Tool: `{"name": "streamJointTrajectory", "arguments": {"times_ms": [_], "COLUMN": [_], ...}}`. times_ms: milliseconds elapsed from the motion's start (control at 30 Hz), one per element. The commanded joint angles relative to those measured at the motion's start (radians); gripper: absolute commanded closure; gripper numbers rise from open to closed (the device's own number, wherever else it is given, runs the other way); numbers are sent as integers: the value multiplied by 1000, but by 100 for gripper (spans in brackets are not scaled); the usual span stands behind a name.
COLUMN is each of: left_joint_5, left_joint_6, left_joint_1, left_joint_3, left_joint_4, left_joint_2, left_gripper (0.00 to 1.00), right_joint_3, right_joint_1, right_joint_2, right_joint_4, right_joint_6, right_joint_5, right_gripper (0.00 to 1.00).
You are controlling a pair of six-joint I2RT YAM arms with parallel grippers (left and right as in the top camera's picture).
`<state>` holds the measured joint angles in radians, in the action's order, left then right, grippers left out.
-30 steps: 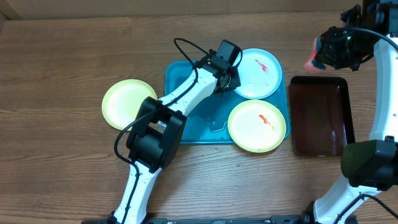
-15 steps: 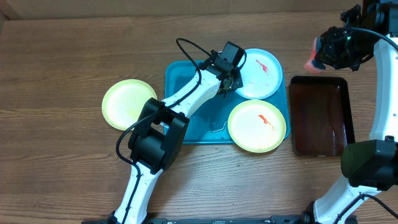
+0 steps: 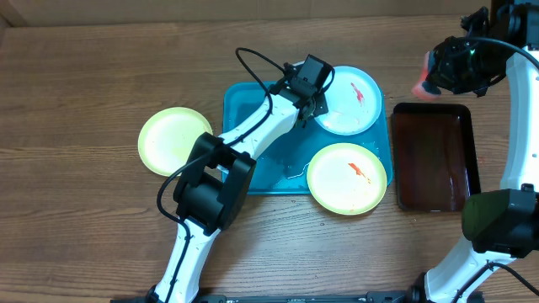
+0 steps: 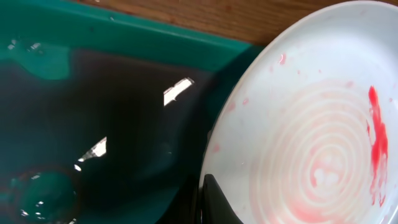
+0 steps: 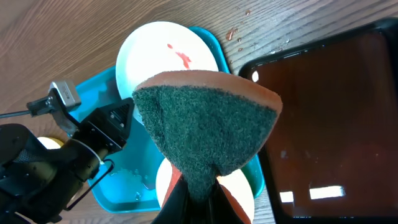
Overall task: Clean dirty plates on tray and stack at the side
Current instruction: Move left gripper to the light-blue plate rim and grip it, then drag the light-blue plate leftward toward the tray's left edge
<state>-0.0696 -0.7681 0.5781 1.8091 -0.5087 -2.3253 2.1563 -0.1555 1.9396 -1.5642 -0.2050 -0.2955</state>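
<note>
**Left gripper [image 3: 313, 103] at the rim of the light blue-white round plastic plate [image 3: 352, 103]**

One dark finger [image 4: 210, 200] of the left gripper lies over that rim. The other is hidden, but the gripper is clamped on. The red-smeared plate sits in the far right corner of the large teal-blue rectangular plastic tray [image 3: 248, 114]. A smeared pale yellow lime-rimmed plate [image 3: 347, 178] overhangs the tray's near right corner. A second yellow plate [image 3: 173, 140] lies on the wooden table [image 3: 84, 210], left of the tray. The right gripper [image 5: 198, 200] pinches a folded green-and-orange sponge [image 5: 205, 124], near the far end of the dark brown-red tray [image 3: 434, 156].
</note>
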Motion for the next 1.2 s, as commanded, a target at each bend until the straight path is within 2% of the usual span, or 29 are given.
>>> {"name": "streamJointTrajectory", "arguments": {"times_ms": [0, 133, 367, 633, 867, 1000, 1033, 1167], "left_joint_5": [-41, -42, -43, -42, -25, 40, 58, 84], "left_joint_6": [14, 88, 286, 391, 555, 673, 688, 694], "left_joint_1": [-37, -71, -128, -220, -284, -289, -289, -288], "left_joint_3": [40, 84, 157, 175, 175, 175, 175, 175], "left_joint_4": [-28, -111, -309, -581, -645, -651, -650, -657], "left_joint_2": [-19, -3, 46, 55, 55, 55, 55, 55], "left_gripper": [96, 96, 96, 96, 96, 96, 94, 64], "right_joint_3": [11, 11, 11, 11, 11, 11, 11, 11], "right_joint_1": [5, 5, 5, 5, 5, 5, 6, 23], "right_joint_2": [-8, -8, -8, -8, -8, -8, -8, -8], "right_joint_4": [2, 2, 2, -6, -9, -8, -8, -8], "right_joint_6": [24, 24, 23, 24, 24, 23, 24, 24], "right_joint_5": [7, 6, 6, 2, 2, 2, 2, 3], "right_gripper": [96, 96, 96, 96, 96, 96, 96, 96]}}
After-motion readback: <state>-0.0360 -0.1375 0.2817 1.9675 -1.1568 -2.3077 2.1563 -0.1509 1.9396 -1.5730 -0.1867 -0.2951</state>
